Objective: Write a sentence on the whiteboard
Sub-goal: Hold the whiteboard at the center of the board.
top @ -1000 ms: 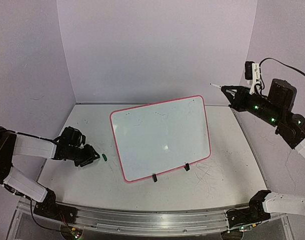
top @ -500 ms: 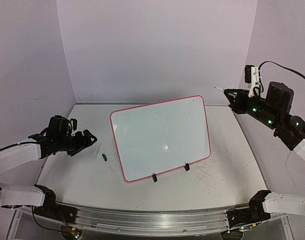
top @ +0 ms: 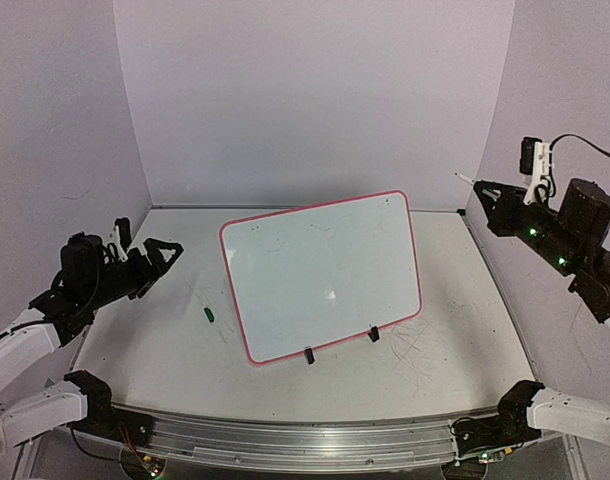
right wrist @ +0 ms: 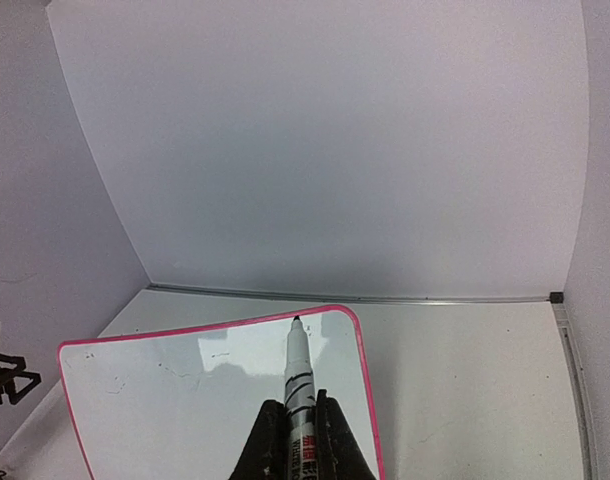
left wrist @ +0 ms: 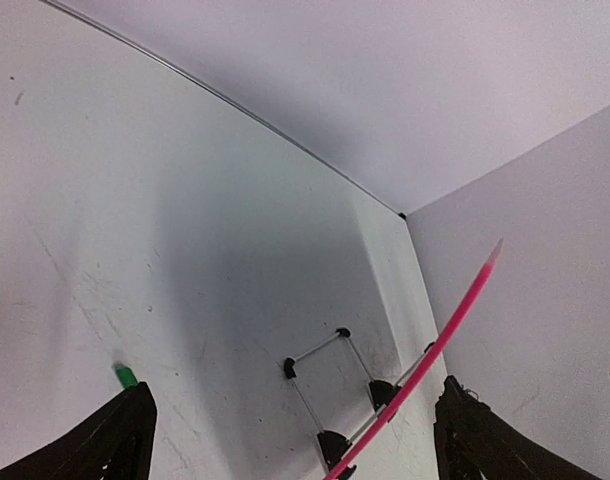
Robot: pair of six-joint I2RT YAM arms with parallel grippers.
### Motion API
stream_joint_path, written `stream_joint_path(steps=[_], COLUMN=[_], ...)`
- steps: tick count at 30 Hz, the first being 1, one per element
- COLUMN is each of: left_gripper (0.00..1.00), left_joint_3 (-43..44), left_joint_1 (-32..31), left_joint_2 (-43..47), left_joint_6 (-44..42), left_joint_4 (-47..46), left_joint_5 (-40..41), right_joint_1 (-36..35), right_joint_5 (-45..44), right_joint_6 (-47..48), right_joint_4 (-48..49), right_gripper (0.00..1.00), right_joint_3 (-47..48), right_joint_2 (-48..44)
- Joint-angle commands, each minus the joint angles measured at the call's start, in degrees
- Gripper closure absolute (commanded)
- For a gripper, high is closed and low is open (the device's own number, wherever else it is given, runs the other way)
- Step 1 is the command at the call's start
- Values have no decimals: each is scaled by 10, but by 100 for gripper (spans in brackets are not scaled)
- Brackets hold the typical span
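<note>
The whiteboard (top: 320, 275) stands propped at a slant in the middle of the table, its pink rim (left wrist: 435, 352) showing edge-on in the left wrist view. No green sentence shows on the board (right wrist: 185, 400), only faint marks. My right gripper (top: 497, 196) is high at the right, away from the board, and shut on a white marker (right wrist: 298, 365) whose uncapped tip points at the board's top corner. To the left of the board, my left gripper (top: 160, 265) hangs open with nothing between its fingers (left wrist: 115, 445). A small green cap (top: 209, 314) lies on the table beside it.
Two black clips (top: 308, 355) and a wire stand (left wrist: 330, 390) hold the board up. The tabletop (top: 435, 350) is scuffed with grey scribbles at the front right. Purple walls close in the back and both sides.
My left gripper has opened wide and pulled back up and to the left, away from the green cap. The right arm has drawn back to the right with the marker.
</note>
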State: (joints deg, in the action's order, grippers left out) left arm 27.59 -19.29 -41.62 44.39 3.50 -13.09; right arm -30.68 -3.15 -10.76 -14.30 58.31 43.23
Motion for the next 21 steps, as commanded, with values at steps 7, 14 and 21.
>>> stream_joint_path(steps=[7,14,21], left_gripper=[1,1,1], left_joint_3=[78,75,59], left_joint_1=[2,2,2], left_joint_2=[-109,-131,-147], left_joint_6=[-77,-116,-103], left_joint_4=[-60,-96,-131], left_joint_5=[-172,-214,-232], right_joint_1=[0,0,0], right_joint_5=[-85,-102,-83], right_joint_6=[-42,-79,-137], right_joint_4=[24,37,49], right_gripper=[100,100,100], right_joint_3=[-16,-9,-13], right_joint_2=[-6,31,37])
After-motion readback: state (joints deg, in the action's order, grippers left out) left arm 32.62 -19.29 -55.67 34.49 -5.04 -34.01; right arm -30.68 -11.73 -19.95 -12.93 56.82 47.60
